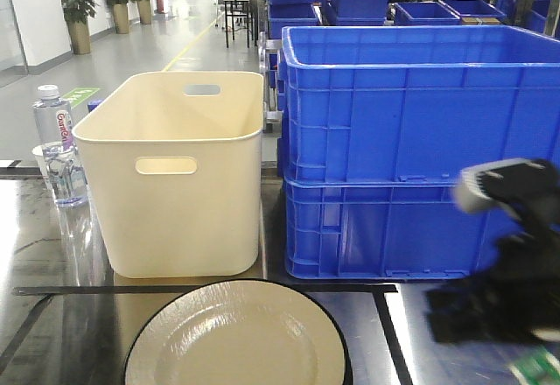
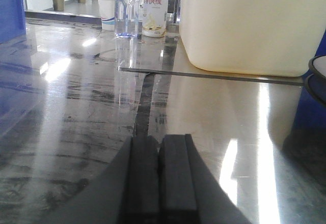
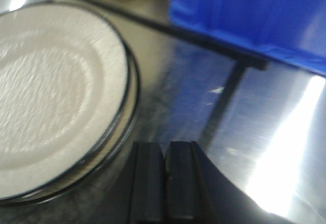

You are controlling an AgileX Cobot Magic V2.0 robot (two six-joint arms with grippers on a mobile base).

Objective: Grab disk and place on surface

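The disk [image 1: 236, 337] is a cream plate with a thin black rim. It sits raised above the glossy grey surface [image 1: 52, 254] at the front centre, inside black tape lines. The right wrist view shows the disk [image 3: 56, 96] at left, with my right gripper [image 3: 165, 147] shut and empty just right of its rim, above the surface [image 3: 265, 117]. The front view shows the right arm [image 1: 499, 289] as a black blur at the right. My left gripper [image 2: 159, 140] is shut and empty over bare surface [image 2: 214, 112]; the disk's rim [image 2: 318, 79] shows at the far right.
A cream plastic bin [image 1: 179, 175] stands behind the disk, with stacked blue crates [image 1: 411, 149] to its right. A water bottle [image 1: 59, 144] stands at the left, and a milk bottle [image 2: 154, 10] beside it. A green patch on my right arm shows at the front right corner.
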